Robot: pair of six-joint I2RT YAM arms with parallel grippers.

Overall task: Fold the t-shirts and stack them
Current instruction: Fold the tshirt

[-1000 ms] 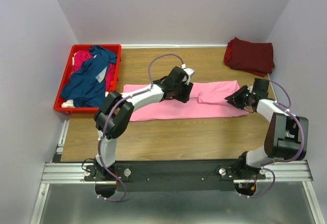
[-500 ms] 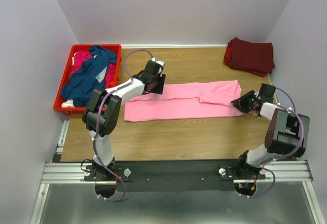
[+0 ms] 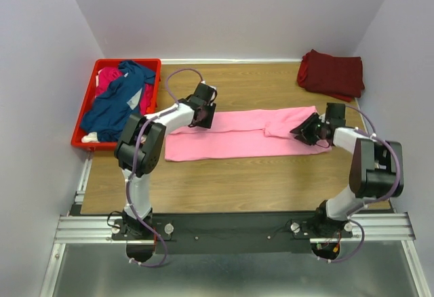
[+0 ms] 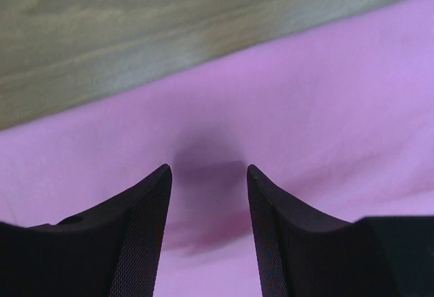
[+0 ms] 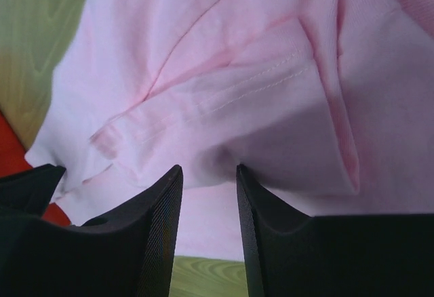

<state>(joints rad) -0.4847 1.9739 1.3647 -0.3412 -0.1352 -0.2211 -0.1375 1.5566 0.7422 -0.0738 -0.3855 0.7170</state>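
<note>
A light pink t-shirt (image 3: 244, 134), folded into a long strip, lies across the middle of the table. My left gripper (image 3: 205, 116) hovers open over its far left edge; the left wrist view shows bare pink cloth (image 4: 305, 93) between the fingers (image 4: 146, 202). My right gripper (image 3: 303, 133) stands open at the strip's right end. There a folded sleeve (image 5: 258, 73) bulges right at its fingertips (image 5: 169, 188). A dark maroon t-shirt (image 3: 331, 73) lies folded at the back right. Navy blue (image 3: 115, 107) and magenta (image 3: 108, 76) t-shirts are heaped in the crate.
A red plastic crate (image 3: 154, 93) stands at the table's back left corner, close to my left arm. Purple walls close in the table on three sides. Bare wood (image 3: 230, 182) runs between the pink strip and the arms' mounting rail.
My left gripper has travelled left along the pink strip from its middle to its far left edge. My right gripper has drawn out to the right, come back onto the sleeve end, and opened wider.
</note>
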